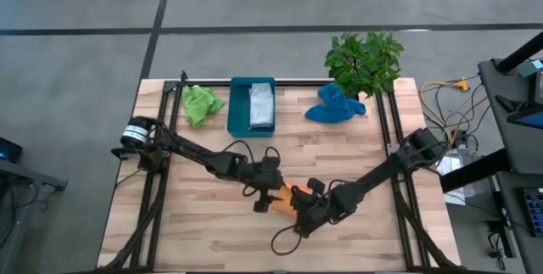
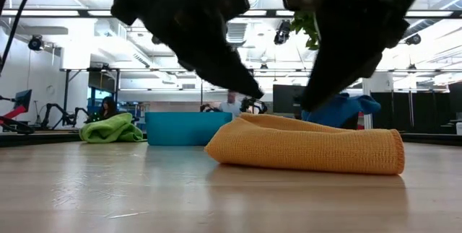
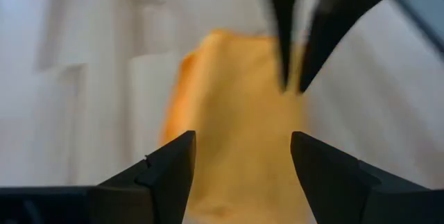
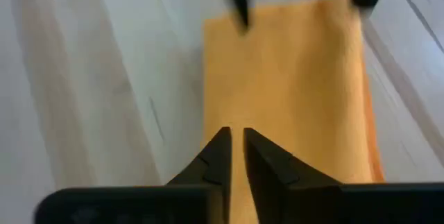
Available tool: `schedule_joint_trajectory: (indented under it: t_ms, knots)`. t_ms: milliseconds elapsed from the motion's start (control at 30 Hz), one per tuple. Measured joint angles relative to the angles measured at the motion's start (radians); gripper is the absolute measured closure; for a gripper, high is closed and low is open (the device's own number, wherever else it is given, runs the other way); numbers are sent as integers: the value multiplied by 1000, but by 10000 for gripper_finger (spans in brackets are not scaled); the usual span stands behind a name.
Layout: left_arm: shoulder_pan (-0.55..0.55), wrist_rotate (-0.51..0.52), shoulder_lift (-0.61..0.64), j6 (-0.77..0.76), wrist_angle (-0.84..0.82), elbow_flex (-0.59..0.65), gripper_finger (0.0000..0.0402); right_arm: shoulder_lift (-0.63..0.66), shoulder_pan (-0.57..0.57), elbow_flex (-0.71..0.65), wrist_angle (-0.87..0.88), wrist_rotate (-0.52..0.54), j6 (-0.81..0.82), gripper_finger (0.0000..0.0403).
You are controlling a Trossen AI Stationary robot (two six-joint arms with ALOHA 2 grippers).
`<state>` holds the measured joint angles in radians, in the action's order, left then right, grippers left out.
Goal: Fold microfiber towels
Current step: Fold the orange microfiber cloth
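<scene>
The orange towel (image 1: 285, 199) lies folded on the table's near middle. In the low view (image 2: 310, 145) it shows as a flat doubled pad, with the fold toward the camera. My left gripper (image 3: 243, 156) is open just above it, one finger over each side. My right gripper (image 4: 236, 137) comes in from the right with its fingers almost together, over the towel's near part. The lime green towel (image 1: 201, 104) and the blue towel (image 1: 335, 107) lie crumpled at the back. The grey towel (image 1: 261, 104) lies in the teal tray (image 1: 238, 109). My right gripper points slanting down at the orange towel's top face (image 4: 291, 92) with its fingers nearly closed. No cloth shows between the fingers. The towel lies flat on the table, and I cannot tell whether the fingertips touch it.
A potted plant (image 1: 365, 60) stands at the far right corner behind the blue towel. The teal tray also shows in the low view (image 2: 184, 128), behind the orange towel. Bare wood lies at the table's near left and near right.
</scene>
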<state>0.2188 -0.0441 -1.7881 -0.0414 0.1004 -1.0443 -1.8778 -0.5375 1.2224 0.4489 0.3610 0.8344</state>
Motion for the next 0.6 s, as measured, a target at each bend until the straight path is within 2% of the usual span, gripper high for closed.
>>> schedule_joint_trajectory:
  t_ms: [233,433,600]
  knots:
    - [38,-11,-28,117,1,-12,178,0,44,0,-66,0,-69,251]
    - [23,-2,-51,127,-6,-16,178,0,71,-4,-65,-3,-121,142]
    - [1,5,-56,127,-14,-14,178,-1,88,-32,-64,-79,-139,86]
